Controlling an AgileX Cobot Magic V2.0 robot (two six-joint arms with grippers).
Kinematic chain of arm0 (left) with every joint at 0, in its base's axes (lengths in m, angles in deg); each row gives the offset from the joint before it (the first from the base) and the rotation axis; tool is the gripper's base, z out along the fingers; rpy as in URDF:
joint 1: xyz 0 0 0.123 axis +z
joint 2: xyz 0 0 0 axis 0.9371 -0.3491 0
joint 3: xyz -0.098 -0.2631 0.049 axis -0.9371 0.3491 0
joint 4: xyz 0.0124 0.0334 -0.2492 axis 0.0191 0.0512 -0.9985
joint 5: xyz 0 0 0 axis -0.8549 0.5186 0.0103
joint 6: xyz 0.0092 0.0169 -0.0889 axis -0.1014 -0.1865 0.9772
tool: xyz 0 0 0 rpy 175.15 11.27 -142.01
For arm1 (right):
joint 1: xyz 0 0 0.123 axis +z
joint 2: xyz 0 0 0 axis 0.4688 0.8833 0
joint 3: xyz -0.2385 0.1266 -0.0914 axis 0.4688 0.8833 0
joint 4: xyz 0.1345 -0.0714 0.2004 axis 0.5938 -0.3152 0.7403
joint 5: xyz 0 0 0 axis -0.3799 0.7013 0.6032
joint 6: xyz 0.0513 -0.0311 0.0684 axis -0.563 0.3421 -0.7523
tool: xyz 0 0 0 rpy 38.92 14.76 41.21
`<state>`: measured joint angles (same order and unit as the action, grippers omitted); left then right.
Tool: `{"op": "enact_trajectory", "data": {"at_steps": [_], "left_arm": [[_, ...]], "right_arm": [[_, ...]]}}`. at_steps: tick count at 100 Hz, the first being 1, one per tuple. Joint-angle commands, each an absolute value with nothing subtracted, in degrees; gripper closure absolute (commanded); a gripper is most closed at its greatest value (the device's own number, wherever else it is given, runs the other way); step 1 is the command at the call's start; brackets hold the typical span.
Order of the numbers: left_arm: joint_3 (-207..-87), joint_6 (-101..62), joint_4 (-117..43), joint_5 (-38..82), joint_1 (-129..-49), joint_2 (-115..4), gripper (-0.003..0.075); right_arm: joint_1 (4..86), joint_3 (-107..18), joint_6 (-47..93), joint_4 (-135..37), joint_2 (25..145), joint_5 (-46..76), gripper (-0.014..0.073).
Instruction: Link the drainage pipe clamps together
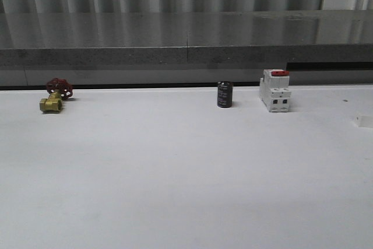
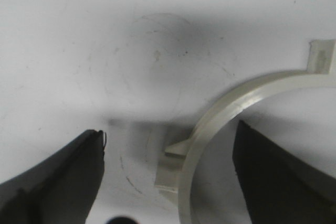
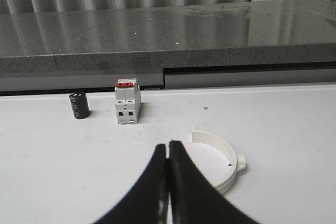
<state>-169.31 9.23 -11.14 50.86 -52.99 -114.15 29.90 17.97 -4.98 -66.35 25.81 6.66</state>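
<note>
**Left fingers straddling a clamp half, right fingers closed**

The left gripper (image 2: pixel 168 177) is hovering low over the white table (image 1: pixel 175 173), its jaws spread wide, one finger (image 2: pixel 68 177) outside and the other inside the curve of a pipe clamp half (image 2: pixel 210 124). The right gripper (image 3: pixel 168 182) is holding its jaws pressed together, empty, just before another clamp half (image 3: pixel 220 156) lying flat. A breaker (image 1: pixel 274 90), black cylinder (image 1: pixel 225 94) and brass valve (image 1: pixel 53 98) are standing along the far edge.
</note>
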Motion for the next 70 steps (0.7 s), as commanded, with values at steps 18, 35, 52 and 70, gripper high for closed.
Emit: {"op": "enact_trajectory", "data": {"at_steps": [18, 35, 52, 70], "left_arm": [[-169.7, 8.9, -12.1, 49.2, -52.9, -111.4, 0.0218], [-169.7, 8.9, -12.6, 49.4, -52.9, -112.1, 0.0218], [-169.6, 8.9, -12.7, 49.8, -52.9, -112.4, 0.0219], [-169.6, 8.9, -12.7, 50.1, -52.9, -112.4, 0.0247]], "right_arm": [[29.7, 16.8, -4.7, -66.3, 24.8, 1.8, 0.0661], [29.7, 16.8, -4.7, -66.3, 24.8, 1.8, 0.0661], [29.7, 16.8, -4.7, -66.3, 24.8, 1.8, 0.0661], [29.7, 16.8, -4.7, -66.3, 24.8, 1.8, 0.0661]]}}
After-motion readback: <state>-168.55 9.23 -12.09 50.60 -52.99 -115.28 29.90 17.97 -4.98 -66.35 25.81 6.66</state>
